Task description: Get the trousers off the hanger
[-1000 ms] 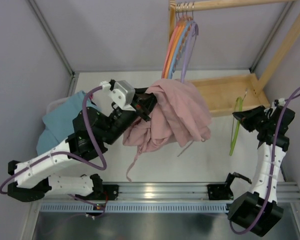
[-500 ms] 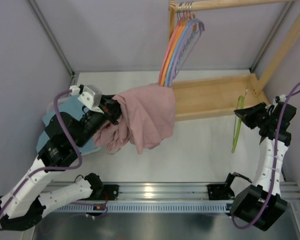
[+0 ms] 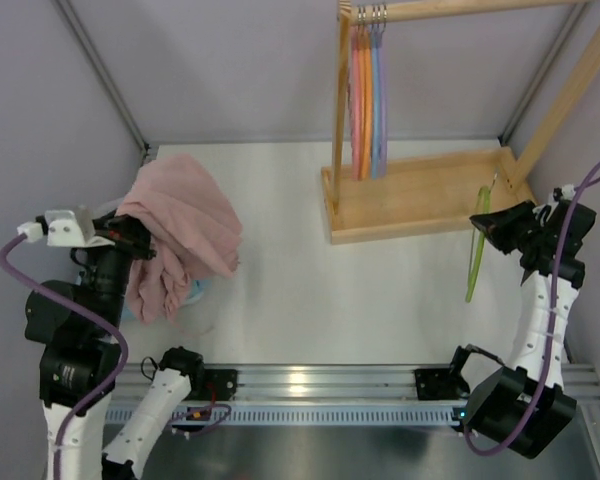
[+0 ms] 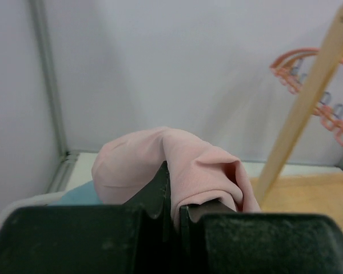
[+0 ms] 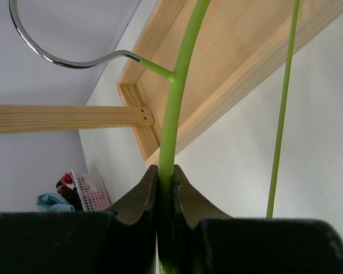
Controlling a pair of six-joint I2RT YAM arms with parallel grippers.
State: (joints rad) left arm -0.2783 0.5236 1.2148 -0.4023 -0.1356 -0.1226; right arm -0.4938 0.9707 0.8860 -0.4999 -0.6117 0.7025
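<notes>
The pink trousers (image 3: 180, 225) hang bunched from my left gripper (image 3: 130, 235) at the far left, above the table. In the left wrist view the left gripper (image 4: 175, 197) is shut on a fold of the pink trousers (image 4: 188, 165). The green hanger (image 3: 475, 245) is bare and held at the right, beside the wooden rack's base. My right gripper (image 3: 488, 225) is shut on it; in the right wrist view the right gripper (image 5: 165, 182) clamps the green hanger (image 5: 174, 108) just below its metal hook (image 5: 57, 54).
A wooden clothes rack (image 3: 420, 195) stands at the back right with several coloured hangers (image 3: 367, 95) on its rail. A blue cloth (image 3: 195, 292) peeks out under the trousers at the left. Grey walls close in on both sides.
My left arm has swung far to the left and carried the pink trousers away from the rack. The coloured hangers have swung back to hang straight. The right gripper has barely moved.
</notes>
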